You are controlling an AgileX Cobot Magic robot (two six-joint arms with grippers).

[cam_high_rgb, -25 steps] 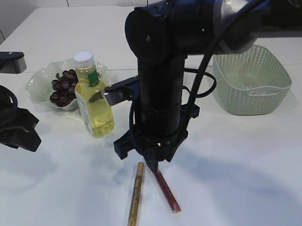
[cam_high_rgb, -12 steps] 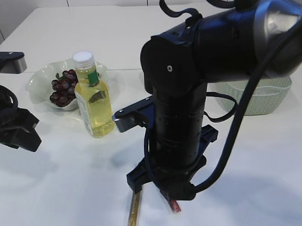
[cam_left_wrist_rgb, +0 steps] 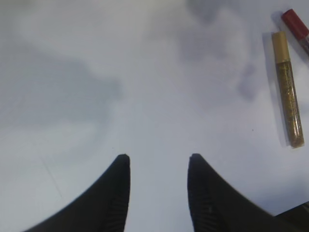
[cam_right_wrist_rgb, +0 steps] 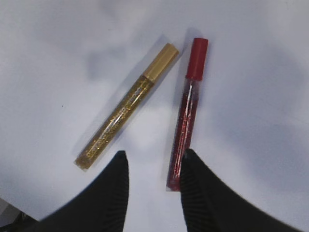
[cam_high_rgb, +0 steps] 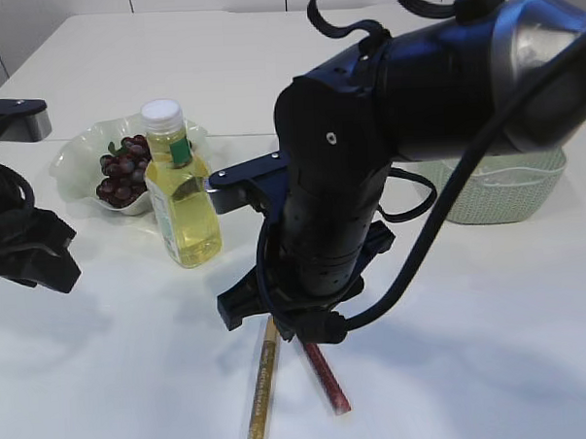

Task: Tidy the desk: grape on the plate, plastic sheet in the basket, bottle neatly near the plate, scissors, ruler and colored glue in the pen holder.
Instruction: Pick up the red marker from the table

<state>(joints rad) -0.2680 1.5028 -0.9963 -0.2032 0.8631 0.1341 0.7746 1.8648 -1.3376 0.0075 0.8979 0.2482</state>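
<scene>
Two colored glue sticks lie on the white table near the front: a gold one [cam_high_rgb: 263, 386] [cam_right_wrist_rgb: 125, 108] [cam_left_wrist_rgb: 288, 92] and a red one [cam_high_rgb: 326, 376] [cam_right_wrist_rgb: 187, 116] [cam_left_wrist_rgb: 297, 26]. My right gripper [cam_high_rgb: 303, 331] [cam_right_wrist_rgb: 154, 153] is open and empty just above them, with the red stick's end beside its right finger. My left gripper [cam_left_wrist_rgb: 159, 157] is open and empty over bare table at the left. The yellow bottle [cam_high_rgb: 182, 190] stands upright next to the plate [cam_high_rgb: 76, 156], which holds the grape bunch [cam_high_rgb: 124, 170]. Scissors, ruler and pen holder are out of view.
A pale green basket [cam_high_rgb: 496, 186] stands at the back right, partly hidden by my right arm. The left arm [cam_high_rgb: 22, 241] sits at the left edge of the table.
My right arm dipped forward over the glue sticks, then pulled back, so both sticks show again. The sticks, the bottle and the left arm have not moved.
</scene>
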